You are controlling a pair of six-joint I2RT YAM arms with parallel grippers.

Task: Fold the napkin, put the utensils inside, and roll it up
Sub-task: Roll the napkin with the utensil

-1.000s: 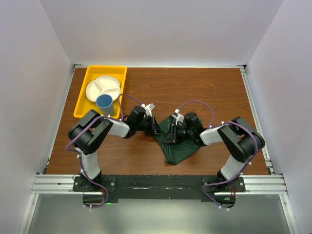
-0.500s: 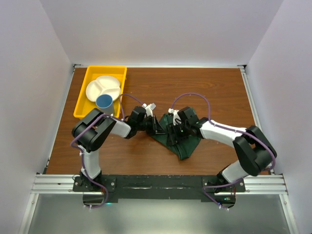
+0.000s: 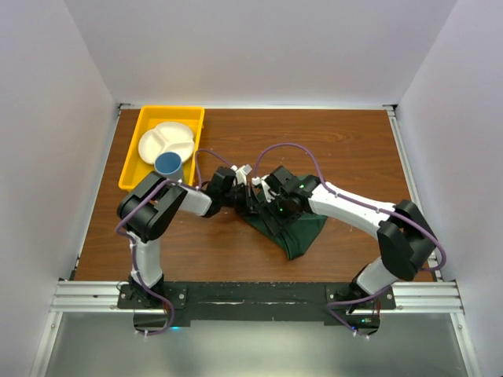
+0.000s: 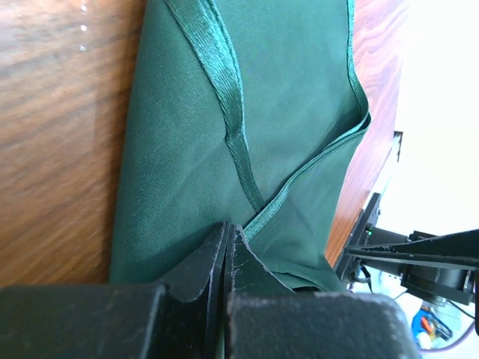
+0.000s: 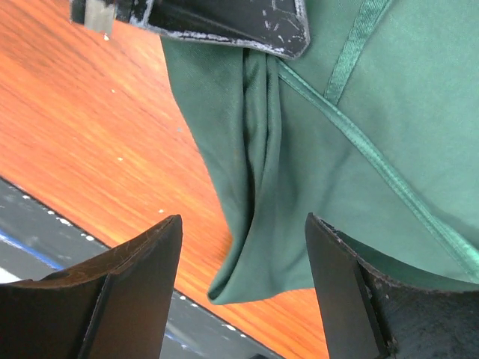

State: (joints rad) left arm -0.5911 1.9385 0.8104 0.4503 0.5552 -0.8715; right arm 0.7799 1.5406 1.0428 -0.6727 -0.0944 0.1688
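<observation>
While the left hand [image 4: 224, 243] is clamped shut on a napkin [image 4: 217, 120] hem, the right hand [image 5: 243, 232] hangs over the cloth with fingers apart, holding nothing. Napkin lies bunched at the middle of the desk [image 3: 338, 149]; folding judged unfinished. No utensils visible; inserting and rolling remain outstanding.
</observation>
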